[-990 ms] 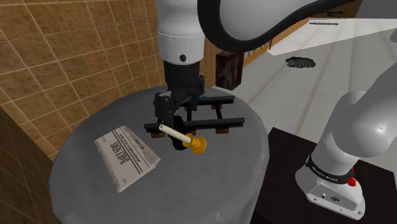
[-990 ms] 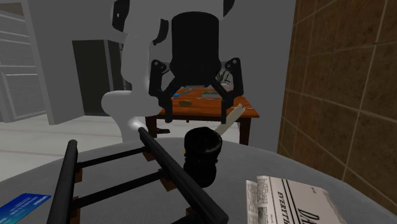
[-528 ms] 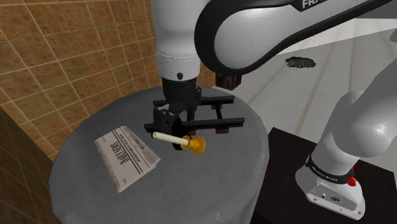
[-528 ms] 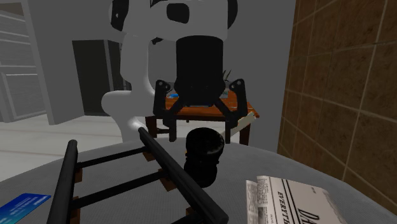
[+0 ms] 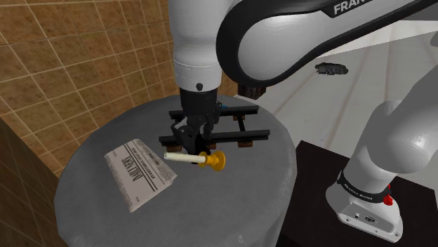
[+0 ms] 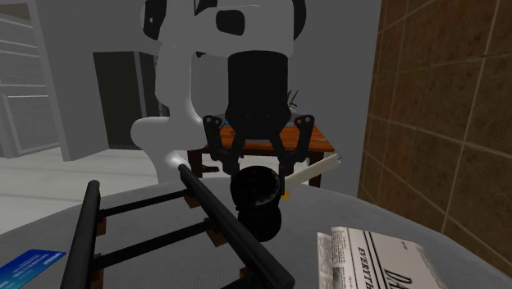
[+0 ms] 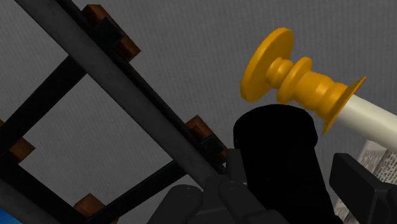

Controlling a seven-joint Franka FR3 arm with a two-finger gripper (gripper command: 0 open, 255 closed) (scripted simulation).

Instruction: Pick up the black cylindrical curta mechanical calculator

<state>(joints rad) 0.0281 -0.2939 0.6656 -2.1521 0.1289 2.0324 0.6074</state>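
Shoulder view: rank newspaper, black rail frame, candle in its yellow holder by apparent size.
1-2. Black rail frame and newspaper: close in extent, frame partly covered, so unranked.
3. Candle in yellow holder: clearly smallest.

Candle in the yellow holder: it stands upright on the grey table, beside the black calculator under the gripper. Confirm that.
Not upright: the shoulder view shows the candle in its yellow holder lying on its side on the grey table. The rest holds: it is beside the black calculator under the gripper.
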